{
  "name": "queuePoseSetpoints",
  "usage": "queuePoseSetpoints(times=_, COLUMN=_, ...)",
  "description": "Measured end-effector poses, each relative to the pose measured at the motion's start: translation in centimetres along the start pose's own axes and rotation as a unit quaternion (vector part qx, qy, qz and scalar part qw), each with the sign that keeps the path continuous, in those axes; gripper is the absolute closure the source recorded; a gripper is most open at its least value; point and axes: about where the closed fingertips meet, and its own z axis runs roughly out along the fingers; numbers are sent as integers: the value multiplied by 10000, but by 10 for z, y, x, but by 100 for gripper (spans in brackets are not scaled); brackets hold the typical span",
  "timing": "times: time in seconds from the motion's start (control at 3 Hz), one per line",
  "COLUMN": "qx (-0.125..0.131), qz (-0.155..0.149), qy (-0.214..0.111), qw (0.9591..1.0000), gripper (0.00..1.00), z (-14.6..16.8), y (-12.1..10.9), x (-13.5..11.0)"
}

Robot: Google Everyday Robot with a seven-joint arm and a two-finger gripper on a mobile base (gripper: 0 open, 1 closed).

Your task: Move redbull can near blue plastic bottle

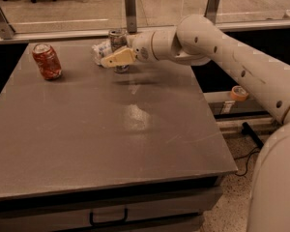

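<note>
A slim silver and blue metal drink can, the redbull can [118, 36], is seen standing upright on the far part of the flat grey worktop [135, 149], close to its back edge. The cream-coloured gripper [114, 59] of the white robot arm [222, 52] is laid across the front of this can at mid-height, so that the can's middle is covered and only its silver top and its base are shown. Whether the gripper is pinching the can or merely spread about it cannot be told (its far side is hidden behind the can).

A small clear plastic bottle with a white and blue label, the blue plastic bottle [98, 49], is found just beside the can on its left, lying low on the worktop and partly hidden by the gripper. Whether bottle and can are touching cannot be made out.

A shorter red soda can [47, 61], dented, is set upright well apart from them, near the worktop's far left corner. A roll of orange tape [239, 93] is seen below the arm, off the worktop's right side.
</note>
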Motion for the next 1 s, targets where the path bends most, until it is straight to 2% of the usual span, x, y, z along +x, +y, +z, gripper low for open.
queuePoseSetpoints(times=0.33, qx=-18, qz=124, qy=53, qw=9999, gripper=0, z=-16, y=-4, x=21)
queuePoseSetpoints(times=0.67, qx=-48, qz=-32, qy=153, qw=9999, gripper=0, z=-58, y=0, x=40)
queuePoseSetpoints(times=1.0, qx=3, qz=-37, qy=162, qw=9999, gripper=0, z=-67, y=-4, x=44)
